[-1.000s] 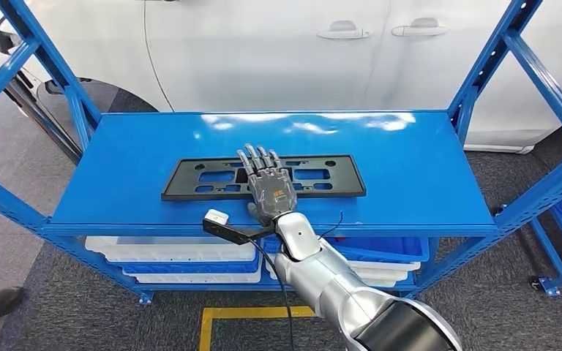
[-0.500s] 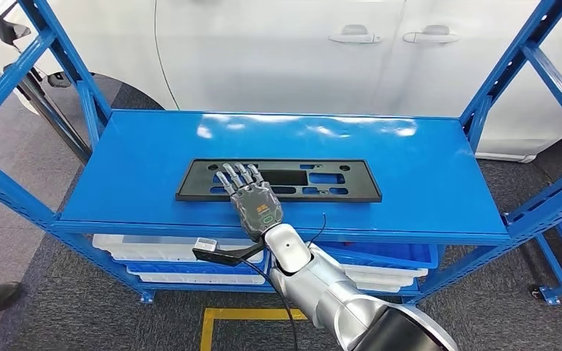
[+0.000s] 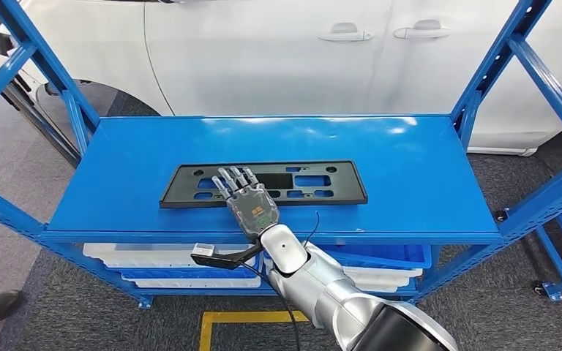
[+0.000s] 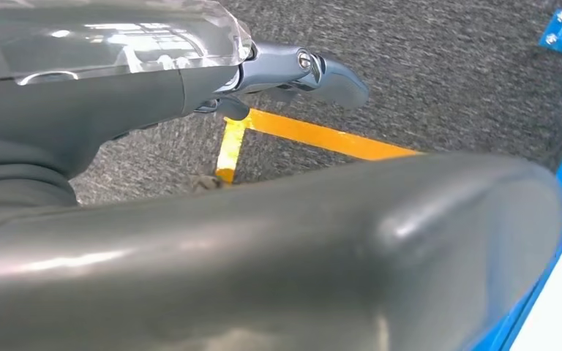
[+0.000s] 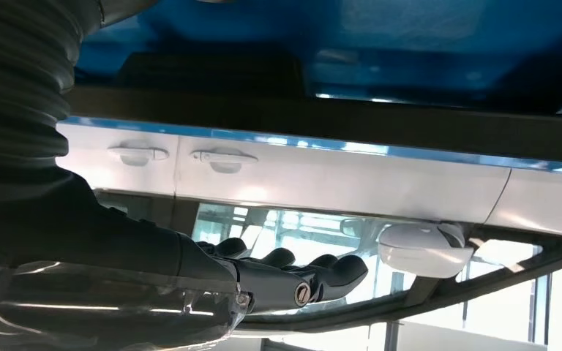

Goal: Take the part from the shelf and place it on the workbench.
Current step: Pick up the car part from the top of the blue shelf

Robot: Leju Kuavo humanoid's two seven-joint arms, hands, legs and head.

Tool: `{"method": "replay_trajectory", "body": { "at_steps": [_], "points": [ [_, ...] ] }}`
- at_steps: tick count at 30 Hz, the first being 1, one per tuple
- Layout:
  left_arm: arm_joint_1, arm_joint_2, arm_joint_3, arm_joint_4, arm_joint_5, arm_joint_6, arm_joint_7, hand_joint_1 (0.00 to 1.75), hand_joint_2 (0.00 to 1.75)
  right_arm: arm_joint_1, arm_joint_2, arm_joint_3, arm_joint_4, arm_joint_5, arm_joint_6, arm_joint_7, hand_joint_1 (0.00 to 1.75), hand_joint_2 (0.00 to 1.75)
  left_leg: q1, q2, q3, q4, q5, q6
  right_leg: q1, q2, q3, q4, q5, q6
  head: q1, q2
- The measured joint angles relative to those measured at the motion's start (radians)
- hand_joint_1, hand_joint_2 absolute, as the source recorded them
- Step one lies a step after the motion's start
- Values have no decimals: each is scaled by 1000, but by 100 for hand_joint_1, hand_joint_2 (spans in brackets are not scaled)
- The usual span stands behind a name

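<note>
- Head view: the right hand (image 3: 247, 199) is reaching over the near edge of the blue shelf (image 3: 424, 190), palm down, its fingers (image 3: 230, 178) lying straight and spread over the black part (image 3: 336, 189).
- The part is lying flat on the shelf top, about midway between near and far edges, a little left of centre. It is a long slotted plate, and its long axis is running left to right, slantwise across the line of the reaching arm.
- The fingertips are covering the part's far rail left of its middle; whether they are pressing on it or hovering just above it cannot be told from here. Nothing is being gripped: the fingers are extended, released, not wrapped round any edge.
- That is the relation the next move is turning on, by this reading: the plate is sitting directly under the fingers, so the hand would have to curl onto a long edge to lift it.
- The right hand is clearly the nearer one; a white car (image 3: 278, 51) is standing behind the shelf, white bins (image 3: 168, 256) are sitting on the lower level.
- Left wrist view: the left hand (image 4: 190, 95) is hanging low over grey carpet and a yellow floor line (image 4: 315, 135), well away from the part. Its fingers are holding nothing; how far they are curled cannot be told.
- Right wrist view: the right hand's dark fingers are stretching out side by side, unclenched, with the car's door handles beyond them. The part itself is hard to make out here.
</note>
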Motion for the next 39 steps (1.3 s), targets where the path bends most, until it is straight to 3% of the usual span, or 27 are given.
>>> {"method": "replay_trajectory", "body": {
  "at_steps": [2, 6, 8, 10, 11, 12, 13, 15, 17, 19, 22, 23, 25, 26, 27, 28, 31, 33, 37, 39],
  "points": [
    [-2, 0, 0, 0, 0, -1, 0, 0, 0, -4, 0, 1, 2, 0, 0, 3, 0, 175, -4, -1, 39, -85, 22, 12, 4, 1, 0, 2, -4, 9, 1, 0],
    [-4, 0, 0, 0, -2, -2, 0, 0, 0, -9, 0, 1, 4, -4, -2, 11, 0, 175, -3, -1, 46, -102, 19, 37, 4, 1, -7, 15, -15, 30, 3, 0],
    [-8, 0, 0, 0, -4, -2, 1, 0, 0, -13, 0, 1, 4, -14, -1, 11, 0, 175, -1, 0, 49, -106, 20, 47, 2, -1, -43, 95, -60, 38, 4, 0],
    [-12, 0, 0, 0, -6, 0, 3, 0, 0, -16, -1, 3, 4, -32, 4, 12, 0, 175, -2, 1, 49, -105, 18, 53, -2, -2, -116, 238, -120, 43, 6, 0],
    [-13, 0, 0, 0, -7, 0, 4, 0, 0, -16, -2, 6, 4, -42, 7, 13, 0, 175, -2, 2, 50, -105, 17, 54, -3, -2, -144, 290, -133, 44, 6, 0],
    [-13, 0, 0, 0, -8, 1, 5, 0, 0, -16, -2, 10, 4, -52, 12, 14, 0, 175, -2, 1, 52, -104, 15, 54, -3, -2, -156, 306, -125, 44, 6, 0],
    [-13, 0, 0, 0, -8, 1, 6, 0, 0, -16, -2, 15, 3, -61, 16, 16, 0, 175, -2, 1, 54, -104, 13, 53, -4, -2, -147, 280, -98, 42, 6, 0],
    [-14, 0, -1, 0, -11, 1, 8, 0, 0, -20, -2, 24, 2, -74, 21, 22, 0, 175, -3, -1, 62, -102, 7, 49, -3, -3, -84, 142, -24, 34, 6, 0],
    [-17, 0, -1, 0, -14, 2, 8, 0, 0, -26, -2, 31, 2, -84, 20, 31, 0, 175, -6, -2, 65, -99, 0, 41, 1, -3, -34, 34, 11, 26, 5, 0],
    [-18, 0, -2, 0, -15, 3, 8, 0, 0, -30, -2, 37, 4, -93, 19, 40, 0, 175, -7, -2, 66, -100, -3, 29, 5, -1, -25, 11, 9, 19, 5, 0],
    [-19, 3, -2, 0, -15, 4, 8, 0, 0, -35, -1, 40, 7, -97, 17, 48, 0, 175, -4, -1, 59, -75, -25, 12, -2, 0, -14, -1, 11, 3, 2, 0],
    [-20, 4, -2, 0, -15, 4, 8, 0, 0, -38, -1, 41, 9, -97, 16, 49, 0, 175, -3, -1, 40, -33, -47, 7, -4, -1, -9, -5, 10, -1, 1, 0],
    [-19, 5, -2, 0, -16, 5, 9, 0, 0, -40, -1, 42, 14, -96, 16, 53, 0, 175, 0, 0, -29, 102, -104, -1, -3, -2, -4, -6, 6, -7, -2, 0],
    [-17, 6, -2, 0, -16, 5, 10, 0, 0, -39, -2, 42, 17, -94, 16, 56, 0, 175, 1, 0, -63, 161, -120, -4, -2, -2, -2, -5, 4, -8, -1, 0],
    [-16, 6, -2, 0, -16, 6, 11, 0, 0, -37, -2, 42, 21, -93, 16, 60, 0, 175, 1, 0, -83, 187, -117, -5, -1, -1, 0, -5, 1, -9, -1, 0],
    [-15, 7, -2, 0, -16, 6, 12, 0, 0, -36, -3, 42, 25, -92, 17, 62, 0, 175, 1, 0, -84, 177, -96, -5, -1, 0, 4, -5, -2, -8, -1, 0],
    [-15, 8, -3, 0, -17, 7, 13, 0, 0, -37, -3, 42, 30, -90, 17, 67, 0, 175, -2, 0, -3, -16, 17, 5, 0, 2, 22, -3, -16, 0, -1, 0],
    [-18, 9, -4, 0, -18, 11, 12, 0, 0, -38, -4, 42, 33, -89, 20, 72, 0, 175, -6, 1, 32, -93, 37, 16, 4, 3, 23, -1, -21, 9, -1, 0],
    [-20, 9, -8, 0, -18, 14, 12, 0, 0, -43, -9, 42, 37, -88, 47, 84, 174, 175, -3, 1, 37, -104, 29, 38, 5, 1, 12, 22, -43, 31, 1, 0],
    [-23, 10, -9, 0, -18, 15, 13, 0, 0, -46, -11, 42, 39, -89, 67, 84, 175, 175, -1, 3, 40, -107, 29, 48, 2, 0, -36, 124, -96, 39, 3, 0]
  ]
}}
